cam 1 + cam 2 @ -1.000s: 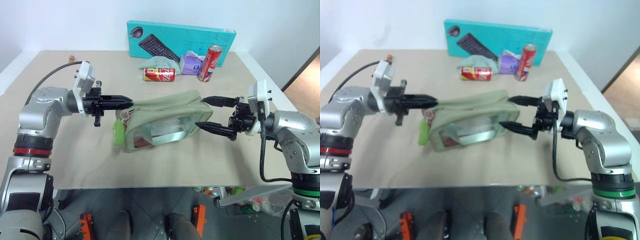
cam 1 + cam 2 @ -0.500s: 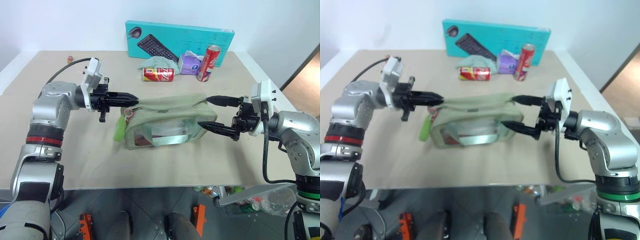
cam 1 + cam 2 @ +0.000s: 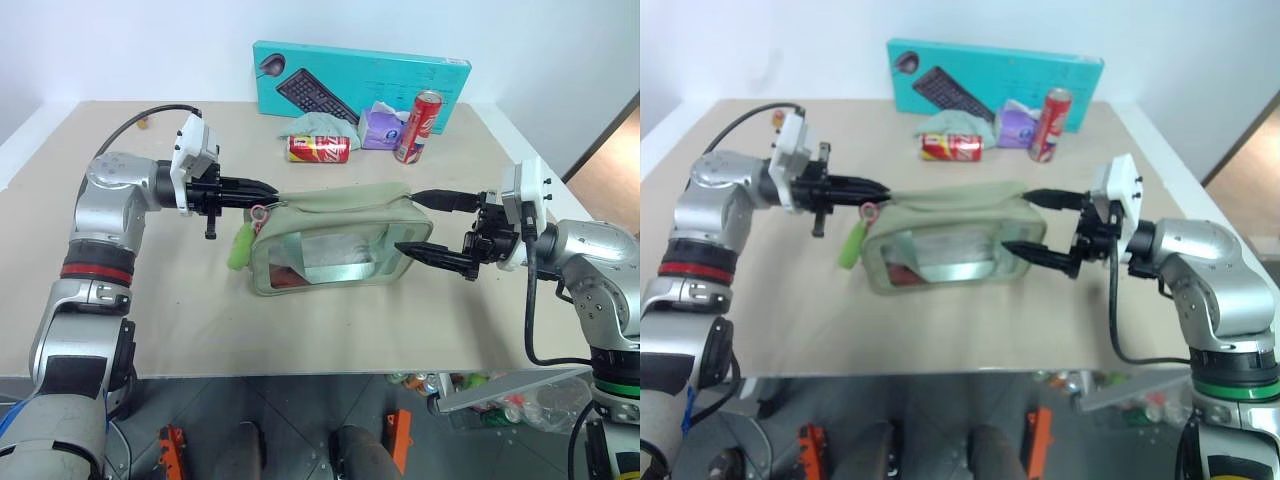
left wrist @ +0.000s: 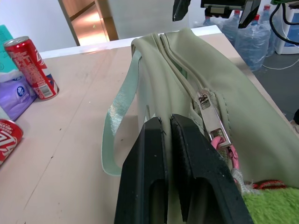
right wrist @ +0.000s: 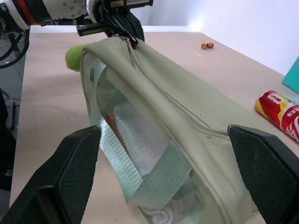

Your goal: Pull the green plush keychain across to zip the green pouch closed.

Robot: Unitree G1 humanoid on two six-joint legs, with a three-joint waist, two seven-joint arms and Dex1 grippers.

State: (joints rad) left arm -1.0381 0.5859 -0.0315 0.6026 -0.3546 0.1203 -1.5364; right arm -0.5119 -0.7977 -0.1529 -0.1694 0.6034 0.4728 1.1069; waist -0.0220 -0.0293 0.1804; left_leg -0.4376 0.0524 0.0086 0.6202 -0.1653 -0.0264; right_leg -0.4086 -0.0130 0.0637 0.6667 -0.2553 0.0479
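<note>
The green pouch [image 3: 340, 203] stands upright mid-table, its clear window facing me. The green plush keychain [image 3: 240, 248] hangs off its left end below a pink tag, and shows in the left wrist view as the keychain [image 4: 275, 207] by the metal zipper pull [image 4: 212, 126]. My left gripper [image 3: 270, 187] is shut, its tips at the pouch top just beside that pull. I see the pouch's top edge pinched between the fingers [image 4: 149, 154]. My right gripper [image 3: 405, 220] is open wide, one finger on each side of the pouch's right end.
At the back stand a turquoise keyboard box [image 3: 360, 75], an upright red can [image 3: 418, 125], a purple tissue pack [image 3: 382, 128], a teal cloth [image 3: 320, 123] and a red can lying down [image 3: 320, 148]. Bare table [image 3: 330, 330] lies in front of the pouch.
The left wrist has rolled, and the pouch has gone from leaning back to standing upright. The keychain swung with it. The right gripper has kept still.
</note>
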